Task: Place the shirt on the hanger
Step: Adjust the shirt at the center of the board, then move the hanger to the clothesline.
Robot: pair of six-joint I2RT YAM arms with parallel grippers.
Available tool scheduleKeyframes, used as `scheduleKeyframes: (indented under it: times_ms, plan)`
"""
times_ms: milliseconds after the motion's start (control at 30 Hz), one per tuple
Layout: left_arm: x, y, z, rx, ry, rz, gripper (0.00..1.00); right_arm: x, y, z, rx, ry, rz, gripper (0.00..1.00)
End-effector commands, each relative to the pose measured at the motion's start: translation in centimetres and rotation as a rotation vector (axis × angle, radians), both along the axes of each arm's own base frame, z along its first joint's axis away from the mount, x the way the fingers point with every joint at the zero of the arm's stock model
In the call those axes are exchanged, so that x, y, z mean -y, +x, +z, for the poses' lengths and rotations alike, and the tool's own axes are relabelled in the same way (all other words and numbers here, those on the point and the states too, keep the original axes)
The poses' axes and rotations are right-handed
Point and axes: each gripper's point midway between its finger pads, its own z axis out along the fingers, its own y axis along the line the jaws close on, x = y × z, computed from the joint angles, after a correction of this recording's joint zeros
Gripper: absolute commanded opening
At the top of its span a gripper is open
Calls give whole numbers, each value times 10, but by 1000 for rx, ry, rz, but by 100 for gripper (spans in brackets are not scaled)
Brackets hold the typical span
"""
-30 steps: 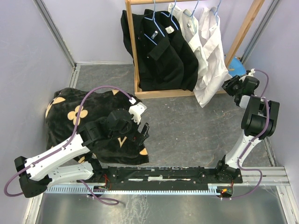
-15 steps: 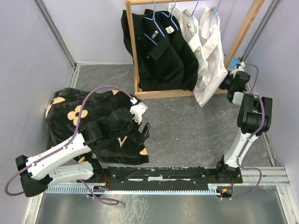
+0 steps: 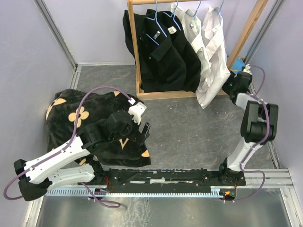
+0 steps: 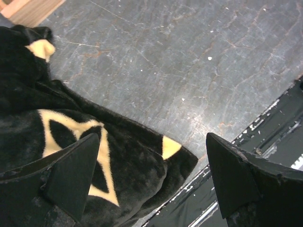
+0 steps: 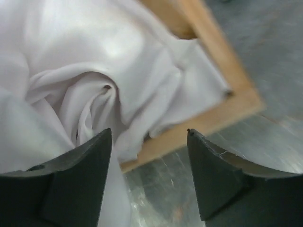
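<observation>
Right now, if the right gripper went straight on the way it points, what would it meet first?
Most likely the bunched lower cloth of the white shirt, just ahead of the right gripper; the wooden rack lies close beside, depth unclear.

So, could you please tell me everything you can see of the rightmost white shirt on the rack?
The rightmost white shirt is thin, creased fabric with a collar. It hangs on a light-blue wire hanger at the right end of the wooden rack, against another white shirt on its left. Its lower part drapes over the rack's base bar toward the floor, bunched in soft folds. The right gripper is at its hem, jaws apart, with nothing clamped.
</observation>
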Motion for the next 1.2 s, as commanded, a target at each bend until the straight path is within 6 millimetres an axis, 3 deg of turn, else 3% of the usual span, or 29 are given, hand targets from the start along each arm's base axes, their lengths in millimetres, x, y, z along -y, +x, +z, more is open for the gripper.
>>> scheduleKeyframes:
  times_ms: [0,100,167,400,533,767,900,1000,1167]
  plan:
    - [-2,12,7,29,-36,93,99,64,-53,41,-54,-171,-300,80]
    - [-4,16,0,13,-11,128,99,75,-91,62,-102,-209,-390,91]
    - [-2,16,-4,-3,-3,137,99,73,-118,74,-135,-216,-406,93]
    - [-3,17,-5,-19,-19,175,99,24,-192,68,-122,-125,-272,90]
    - [-23,25,-5,12,-7,297,99,-7,-218,74,-130,-53,-156,90]
    - [-68,33,-6,46,46,554,99,-36,-274,82,-315,19,-57,99]
    - [-72,30,-4,47,23,559,99,-80,-293,107,-352,54,177,99]
    - [-65,27,5,61,-41,503,99,-103,-306,121,-349,-53,358,99]
    - [-79,26,24,134,-149,519,99,-107,-341,149,-264,-365,516,99]
